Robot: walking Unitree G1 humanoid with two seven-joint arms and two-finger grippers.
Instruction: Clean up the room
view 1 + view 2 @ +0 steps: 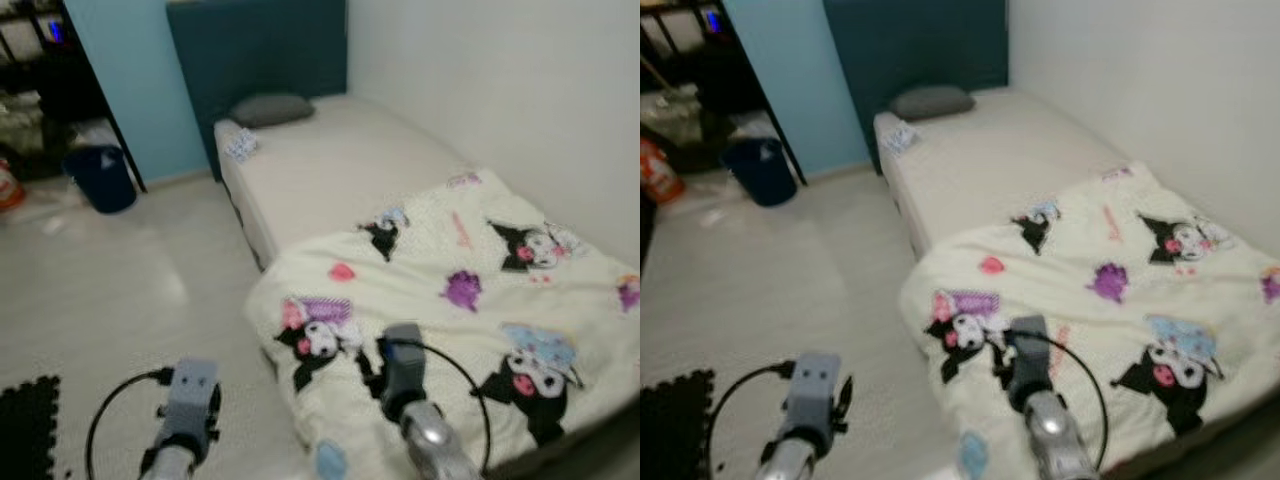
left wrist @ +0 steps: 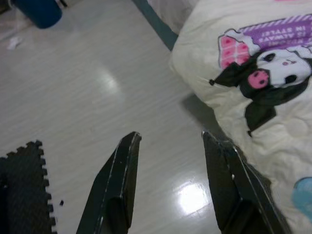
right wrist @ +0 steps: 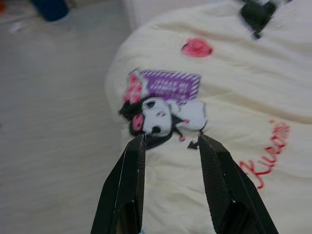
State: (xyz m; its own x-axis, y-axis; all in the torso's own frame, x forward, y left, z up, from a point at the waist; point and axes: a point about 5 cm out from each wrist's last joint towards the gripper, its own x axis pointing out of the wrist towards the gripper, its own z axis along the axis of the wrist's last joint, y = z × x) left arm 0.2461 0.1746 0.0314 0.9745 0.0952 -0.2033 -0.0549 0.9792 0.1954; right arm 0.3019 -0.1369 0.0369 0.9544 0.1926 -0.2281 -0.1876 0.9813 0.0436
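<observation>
1. My right pincer is open, hovering just over the cartoon-print blanket on the bed.
2. My left pincer is open above the floor, beside the blanket edge.

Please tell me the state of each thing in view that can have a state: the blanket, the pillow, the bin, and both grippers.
blanket: spread over the foot half of the bed, hanging over its edge
pillow: lying flat at the head of the bed
blue bin: upright on the floor
left gripper: open, holding nothing, above the floor
right gripper: open, holding nothing, above the blanket
</observation>
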